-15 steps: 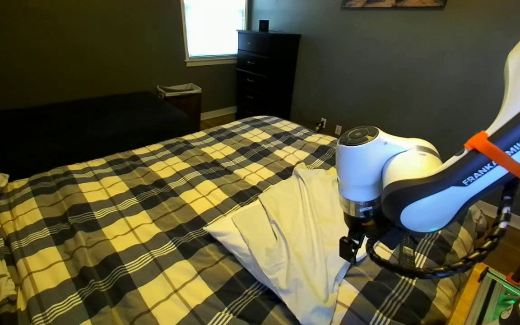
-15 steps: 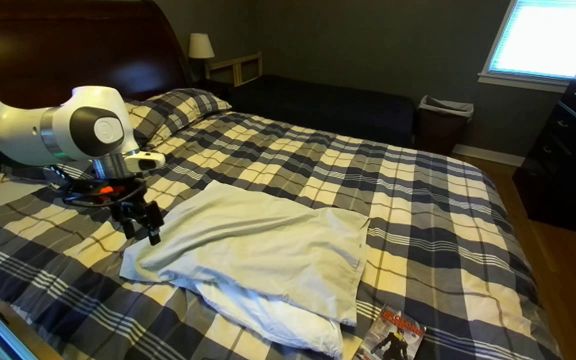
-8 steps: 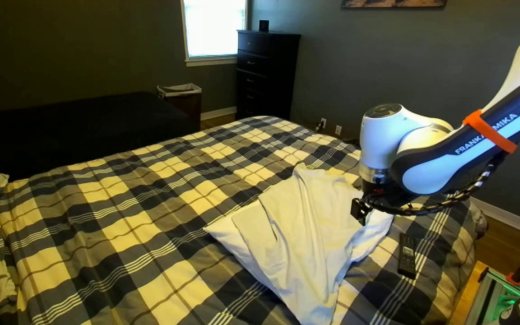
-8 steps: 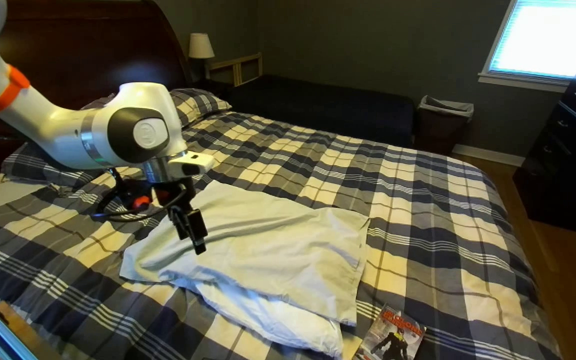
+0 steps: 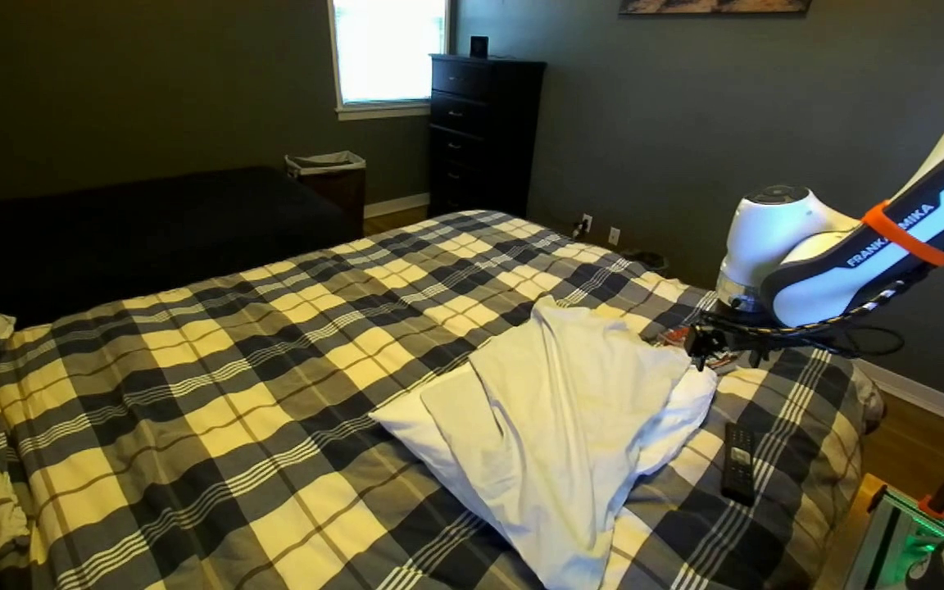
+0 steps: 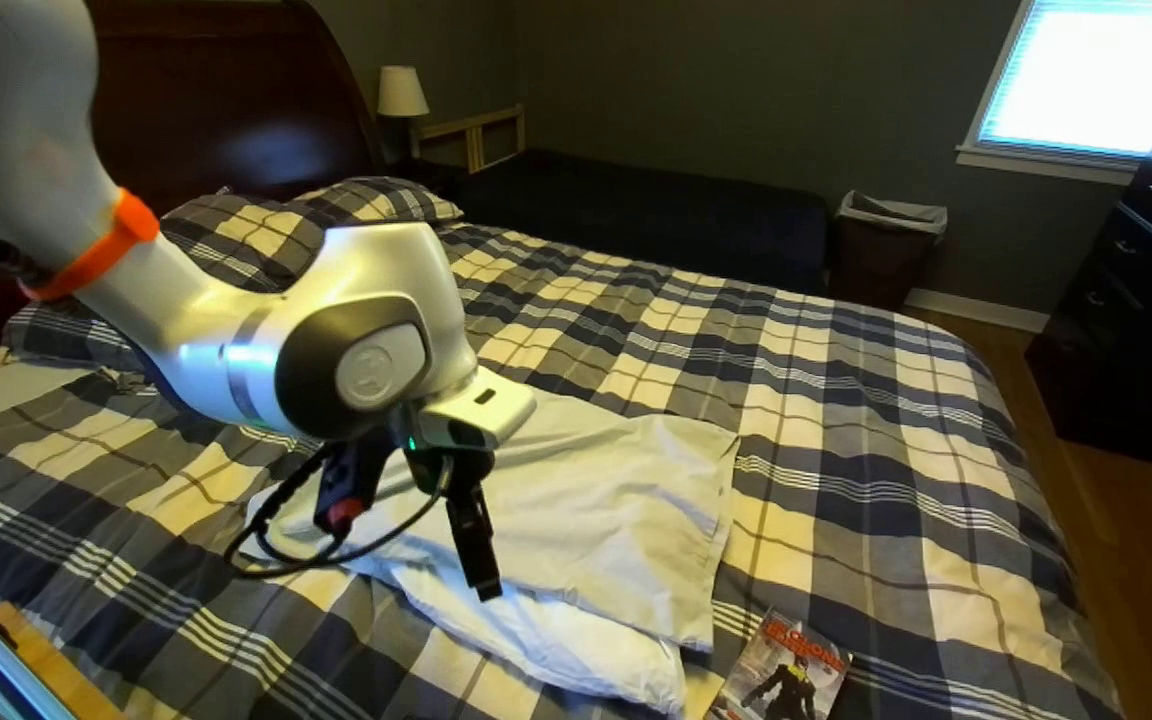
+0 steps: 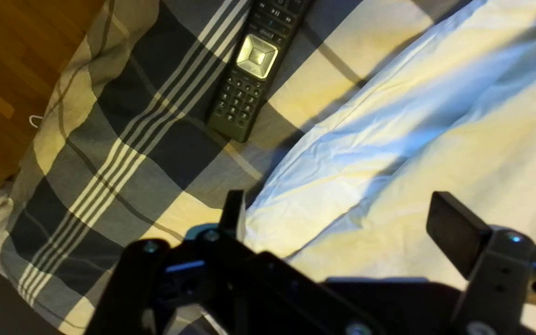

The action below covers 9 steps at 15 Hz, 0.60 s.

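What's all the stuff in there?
Bed: 1, navy-cream plaid, middle
Cloth: 1, cream, over white bedding
Remote: 1, black, on bed
Book/case: 1, red-lettered, on bed
Pillows: 2+, plaid, by headboard
Headboard: 1, brown, behind pillows
Lamp: 1, white, beside headboard
Couch/bed: 1, dark, by wall
Hamper: 1, brown, near window
Dresser: 1, black, near window
Window: 1, white, on wall
Picture: 1, brown, on wall
Robot arm: 1, white, over bed
Gripper: 1, black, open above bed

Bright window (image 5: 390, 53) beside dark dresser (image 5: 484, 135); wood floor (image 6: 1136, 560).
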Available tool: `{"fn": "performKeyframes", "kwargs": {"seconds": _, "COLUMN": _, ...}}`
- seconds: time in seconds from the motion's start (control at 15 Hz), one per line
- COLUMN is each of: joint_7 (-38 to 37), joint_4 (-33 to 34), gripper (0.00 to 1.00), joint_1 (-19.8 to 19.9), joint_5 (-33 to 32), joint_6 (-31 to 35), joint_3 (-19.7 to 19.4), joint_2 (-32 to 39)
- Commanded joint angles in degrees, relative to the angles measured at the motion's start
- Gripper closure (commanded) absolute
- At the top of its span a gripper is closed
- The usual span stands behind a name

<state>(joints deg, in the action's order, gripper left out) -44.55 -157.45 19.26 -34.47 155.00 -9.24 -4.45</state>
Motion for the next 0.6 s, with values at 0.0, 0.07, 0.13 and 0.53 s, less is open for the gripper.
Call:
{"fn": "performKeyframes", "kwargs": {"seconds": 0.0, "joint_7": -2.0, "joint_4": 0.0, "gripper": 0.00, "joint_1": 2.8, "joint_5": -0.5, "joint_6": 7.7, "joint_3": -4.8, "joint_2": 4.2}}
{"fn": "performKeyframes", "kwargs": {"seconds": 0.07, "joint_7": -0.1, "joint_4": 0.0, "gripper": 0.00, "joint_1": 1.2, "joint_5": 0.1, "joint_6": 4.2, "joint_3": -4.2, "joint_2": 2.1}}
{"fn": "performKeyframes", "kwargs": {"seconds": 0.13, "joint_7": -0.1, "joint_4": 0.0, "gripper": 0.00, "joint_1": 1.7, "joint_5": 0.1, "joint_6": 5.7, "joint_3": -5.4, "joint_2": 2.9}}
{"fn": "performKeyframes", "kwargs": {"seconds": 0.53, "joint_7": 0.9, "joint_4": 3.3, "gripper": 0.00, "joint_1": 1.4, "joint_5": 4.6, "joint_6": 7.0, "joint_3": -6.3, "joint_2": 7.6}}
